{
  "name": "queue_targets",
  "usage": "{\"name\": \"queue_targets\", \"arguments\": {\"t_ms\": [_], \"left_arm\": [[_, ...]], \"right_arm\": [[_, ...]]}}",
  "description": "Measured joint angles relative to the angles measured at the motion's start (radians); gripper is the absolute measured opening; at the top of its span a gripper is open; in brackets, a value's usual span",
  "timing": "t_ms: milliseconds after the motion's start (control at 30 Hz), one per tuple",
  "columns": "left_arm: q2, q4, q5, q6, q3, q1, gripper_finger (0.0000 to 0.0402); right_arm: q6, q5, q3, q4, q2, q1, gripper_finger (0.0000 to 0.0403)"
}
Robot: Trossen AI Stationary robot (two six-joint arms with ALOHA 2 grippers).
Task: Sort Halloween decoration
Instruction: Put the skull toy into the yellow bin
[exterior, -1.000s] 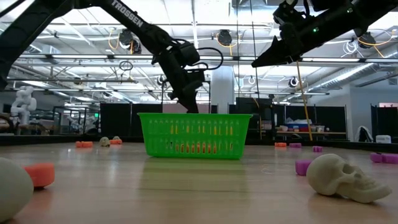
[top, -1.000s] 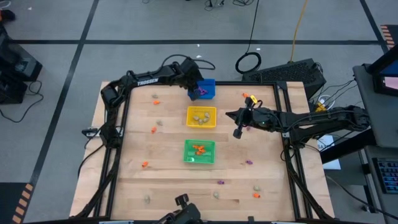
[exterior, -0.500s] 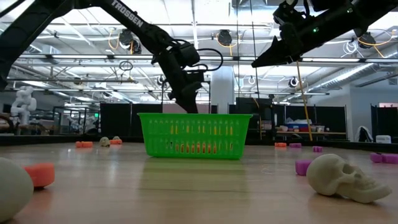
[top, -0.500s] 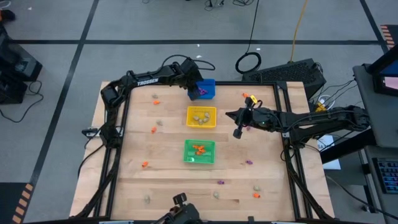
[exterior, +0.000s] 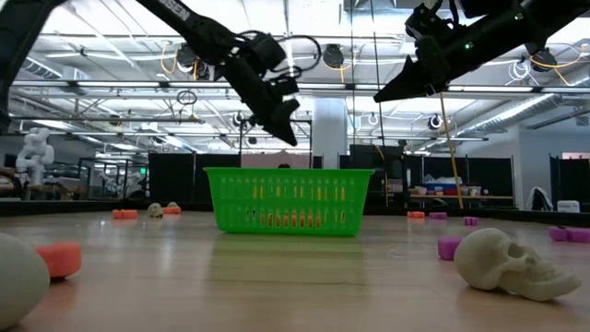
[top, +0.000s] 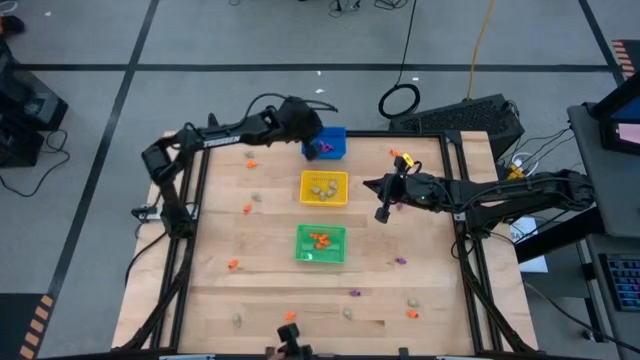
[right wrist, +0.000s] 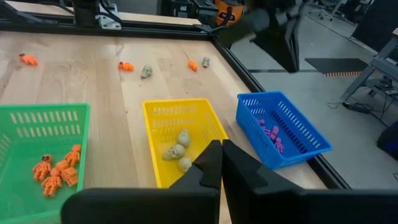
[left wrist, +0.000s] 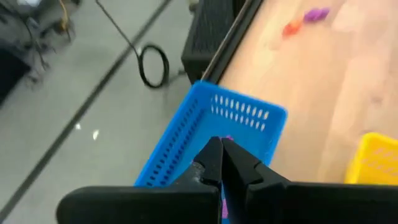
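Everything here is easiest to place off the yellow bin [top: 324, 187], which sits mid-table with a few pale skulls [right wrist: 176, 151] inside. The blue bin [top: 327, 143] is just past it toward the far edge and holds purple trinkets [right wrist: 271, 135]; the green bin [top: 321, 243] is on the near side of the yellow one with orange figures [right wrist: 57, 172] in it. The left gripper [top: 306, 117] hangs over the blue bin's outer corner, raised above it, jaws pressed together with nothing between them. The right gripper [top: 383, 212] hovers just to the right of the yellow bin, up in the air, jaws also together and empty. Loose trinkets are scattered on the wooden table [top: 270, 270] all around: orange ones [top: 247, 208] left of the yellow bin, a purple one [top: 400, 260] and a pale skull [exterior: 510, 262] off toward the near right.
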Motion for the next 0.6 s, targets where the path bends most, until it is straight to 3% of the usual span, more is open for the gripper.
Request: {"name": "queue_targets", "arguments": {"t_ms": [333,600], "left_arm": [[-0.269,0.325,-0.002,-0.052,-0.378,-0.107,0.0],[-0.456,0.53,-0.009,-0.077,-0.639,-0.241,0.0]], "right_arm": [[0.038,-0.002,0.0,-0.009,0.0,0.0,0.0],[0.06,-0.003,0.016,-0.128,0.0,0.036,0.0]]}}
